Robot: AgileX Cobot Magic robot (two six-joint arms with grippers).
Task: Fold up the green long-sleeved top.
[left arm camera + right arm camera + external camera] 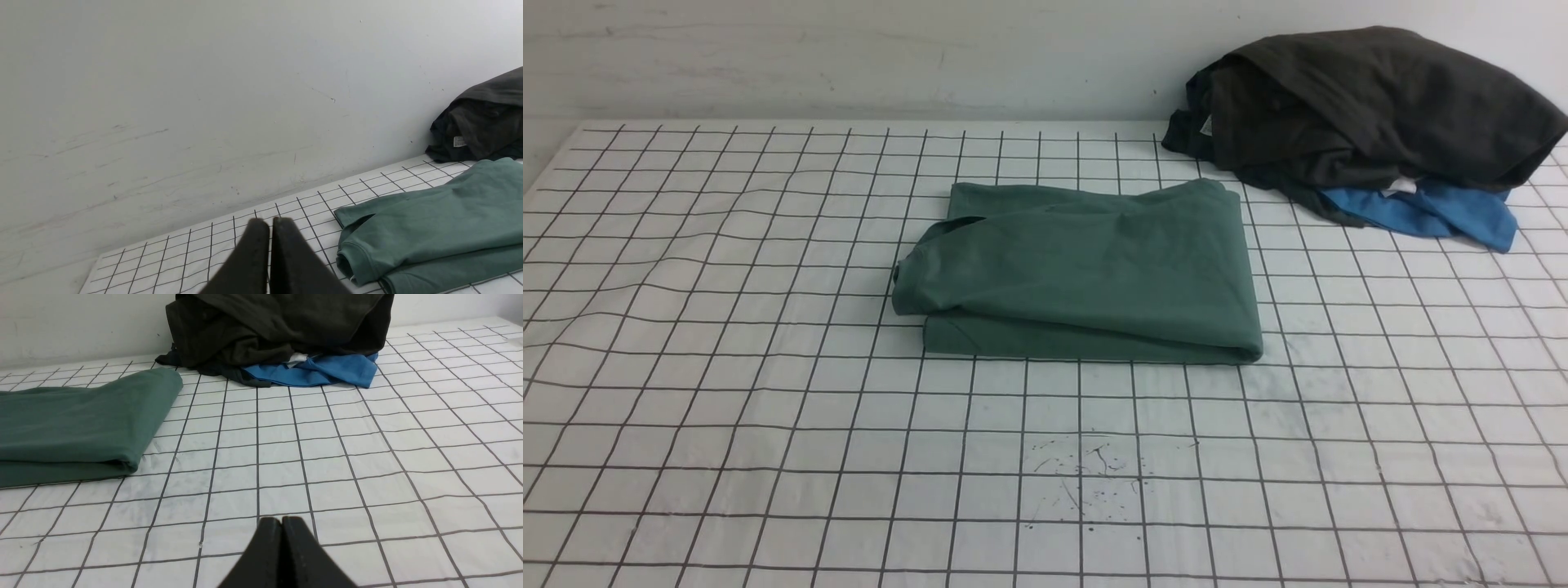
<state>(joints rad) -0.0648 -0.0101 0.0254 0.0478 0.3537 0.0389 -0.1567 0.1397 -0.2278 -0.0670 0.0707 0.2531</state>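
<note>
both my grippers clenched on nothing, green top folded mid-table

i'm over a white table cover (pixel 727 392) ruled with a dark grid, rumpled on my left, with a patch of small dark specks (pixel 1086 482) near my front edge. a plain pale scuffed wall (pixel 849 57) closes off the far side

count: one green long-sleeved top (pixel 1086 273), one dark charcoal garment (pixel 1372 106), one bright blue garment (pixel 1429 212), two grippers of mine

the green top lies folded into a rough rectangle at the middle of the table, a rounded fold at its right edge, looser layers at its left. the charcoal garment is heaped in the far right corner against the wall, lying on the blue one

my left gripper (pixel 269 228) is pressed shut, empty, beside the top's left edge. my right gripper (pixel 282 524) is shut too, empty, over bare grid to the right of the top. bare grid lies all around the top
</note>
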